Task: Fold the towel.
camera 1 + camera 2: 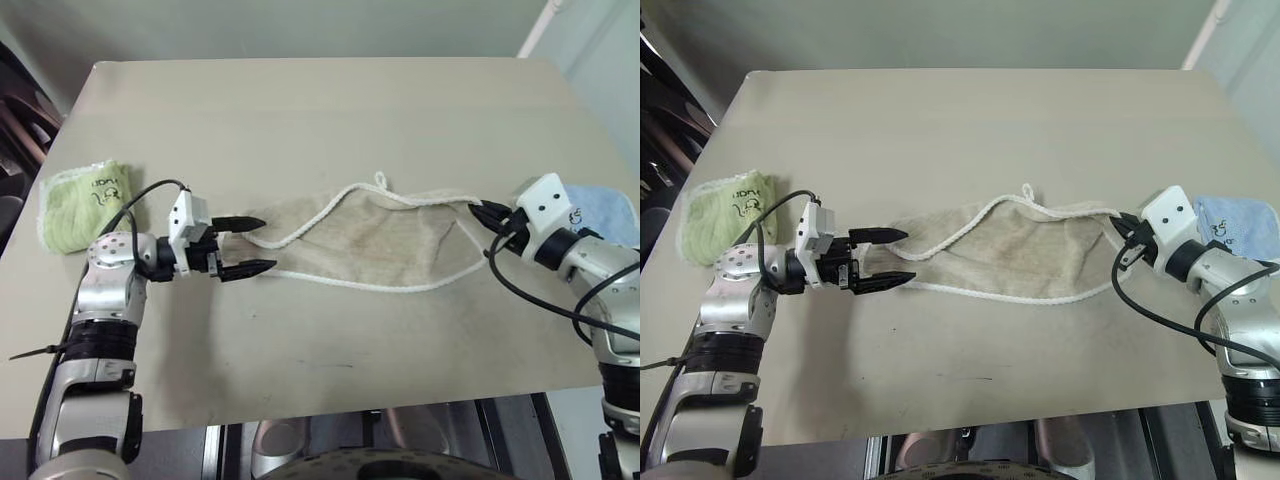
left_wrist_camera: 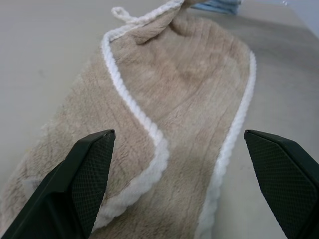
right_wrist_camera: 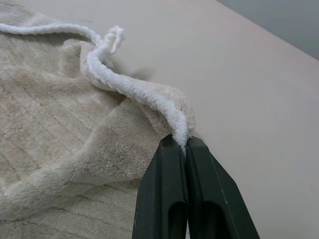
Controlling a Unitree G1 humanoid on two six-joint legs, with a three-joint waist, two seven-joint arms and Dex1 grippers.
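Beige table, pale grey wall behind it.

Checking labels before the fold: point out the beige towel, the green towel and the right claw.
beige towel (image 1: 385,240), left eye view, middle of the cloth.
green towel (image 1: 82,203), left eye view, centre of the folded cloth.
right claw (image 3: 186,149), right wrist view, fingertips pinching the white edging.

We see the towel is soft, fuzzy cloth with a ropey white edge. The table looks smooth and dull. The left gripper has black, bumpy plastic fingers.
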